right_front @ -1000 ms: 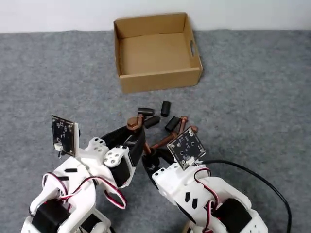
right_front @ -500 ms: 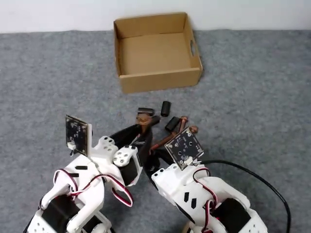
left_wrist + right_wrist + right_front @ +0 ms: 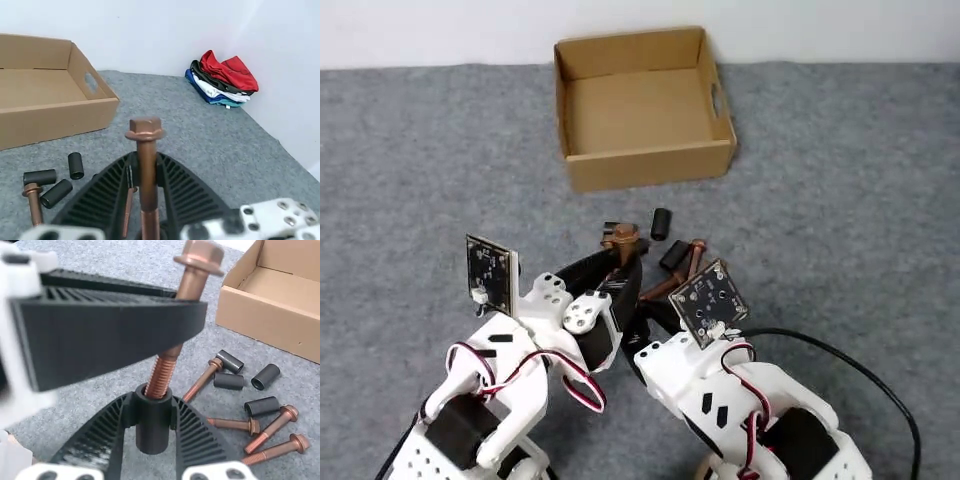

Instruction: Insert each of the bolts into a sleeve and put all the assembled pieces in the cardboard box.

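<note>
At the lower middle of the high view, just below the loose parts, the two grippers meet. The left gripper (image 3: 146, 159) is closed on a bolt (image 3: 145, 131), clamping its shaft with the head standing clear above the jaws. The right gripper (image 3: 151, 409) is closed round a sleeve (image 3: 151, 429), bore facing up. The bolt's threaded tip sits just inside the sleeve's mouth and leans a little off the bore's line. To seat it well, the left gripper should probably bring the bolt straight with the bore first, then press slowly along that line while the right grip holds firm. Pushing it in tilted could bind the threads or twist the sleeve loose. Spare bolts (image 3: 272, 427) and sleeves (image 3: 262, 406) lie on the carpet (image 3: 840, 180), between the grippers and the box (image 3: 650, 165) at upper centre.
</note>
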`<control>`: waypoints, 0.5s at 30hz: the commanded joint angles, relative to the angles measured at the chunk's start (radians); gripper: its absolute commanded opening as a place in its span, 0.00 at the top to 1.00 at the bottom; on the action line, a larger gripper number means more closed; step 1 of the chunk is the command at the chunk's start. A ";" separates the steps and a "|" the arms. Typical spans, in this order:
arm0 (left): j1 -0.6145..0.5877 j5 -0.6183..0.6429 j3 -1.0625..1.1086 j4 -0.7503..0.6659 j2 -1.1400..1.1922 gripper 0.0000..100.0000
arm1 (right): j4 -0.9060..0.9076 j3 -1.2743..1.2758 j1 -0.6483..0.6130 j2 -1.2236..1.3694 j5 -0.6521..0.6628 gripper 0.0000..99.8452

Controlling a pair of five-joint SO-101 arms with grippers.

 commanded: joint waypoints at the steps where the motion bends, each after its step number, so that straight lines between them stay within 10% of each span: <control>1: -0.008 -0.011 -0.012 -0.020 -0.003 1.00 | -0.033 -0.028 0.001 -0.004 0.009 0.99; 15: 0.095 -0.075 -0.170 0.430 -0.003 1.00 | -0.038 -0.028 0.001 -0.005 0.009 0.99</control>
